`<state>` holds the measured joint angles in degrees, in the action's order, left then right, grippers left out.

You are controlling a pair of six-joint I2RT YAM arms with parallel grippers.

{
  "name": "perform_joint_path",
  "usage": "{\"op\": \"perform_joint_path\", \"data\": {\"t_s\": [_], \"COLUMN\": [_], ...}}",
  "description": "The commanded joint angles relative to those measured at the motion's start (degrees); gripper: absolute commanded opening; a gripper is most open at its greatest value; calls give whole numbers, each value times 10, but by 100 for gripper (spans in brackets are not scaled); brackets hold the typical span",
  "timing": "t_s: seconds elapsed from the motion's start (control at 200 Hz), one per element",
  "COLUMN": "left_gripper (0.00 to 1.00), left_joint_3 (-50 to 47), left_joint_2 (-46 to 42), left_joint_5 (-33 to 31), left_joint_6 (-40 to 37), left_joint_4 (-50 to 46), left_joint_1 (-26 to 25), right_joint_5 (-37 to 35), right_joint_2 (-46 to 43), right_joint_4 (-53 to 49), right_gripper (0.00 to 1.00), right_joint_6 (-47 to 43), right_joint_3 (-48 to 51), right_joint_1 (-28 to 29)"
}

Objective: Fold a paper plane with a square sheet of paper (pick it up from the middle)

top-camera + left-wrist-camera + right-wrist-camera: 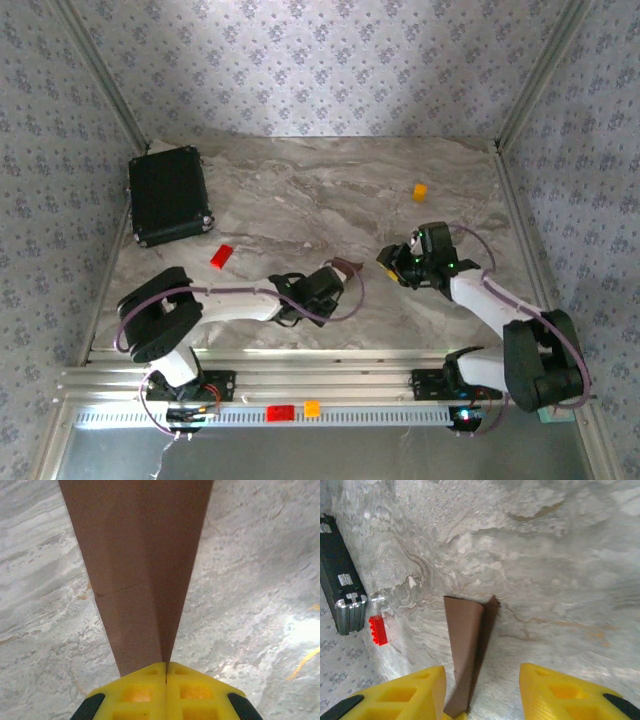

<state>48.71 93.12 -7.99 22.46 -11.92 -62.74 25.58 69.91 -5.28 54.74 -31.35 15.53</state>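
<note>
Left pincer (166,672) is clamping shut on the narrow folded dark brown paper plane (140,570); right pincer (482,675) is hanging half-open, empty. Folding looks done; next is probably laying it on the marbled grey desk (260,580).

The narrow dark brown folded paper dart (140,565) looks matt and smooth, while the grey marble-patterned tabletop (260,570) shines faintly at lower right.

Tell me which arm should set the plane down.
Left, probably. The left end effector is shut on the plane, while the right end effector stands open, gripping nothing.
</note>
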Motion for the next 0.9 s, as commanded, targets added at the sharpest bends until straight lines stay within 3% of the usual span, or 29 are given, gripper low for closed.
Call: {"op": "perform_joint_path", "data": {"t_s": [0.0,0.26,0.525,0.894], "left_gripper": [0,0,0,0], "left_joint_3": [-21,-40,-35,-6], "left_joint_2": [-22,-28,-29,-30], "left_joint_5": [122,204,201,143], "left_joint_6": [27,41,26,-42], "left_joint_4": [62,95,80,13], "left_joint_1": [31,76,77,59], "right_joint_5": [-18,1,33,33], "right_joint_2": [-27,-44,-13,132], "right_joint_4": [-32,-8,34,2], "right_gripper": [46,48,55,64], "right_joint_6": [-5,8,36,51], "right_joint_3": [19,34,18,-79], "right_joint_1": [-5,-5,28,98]}}
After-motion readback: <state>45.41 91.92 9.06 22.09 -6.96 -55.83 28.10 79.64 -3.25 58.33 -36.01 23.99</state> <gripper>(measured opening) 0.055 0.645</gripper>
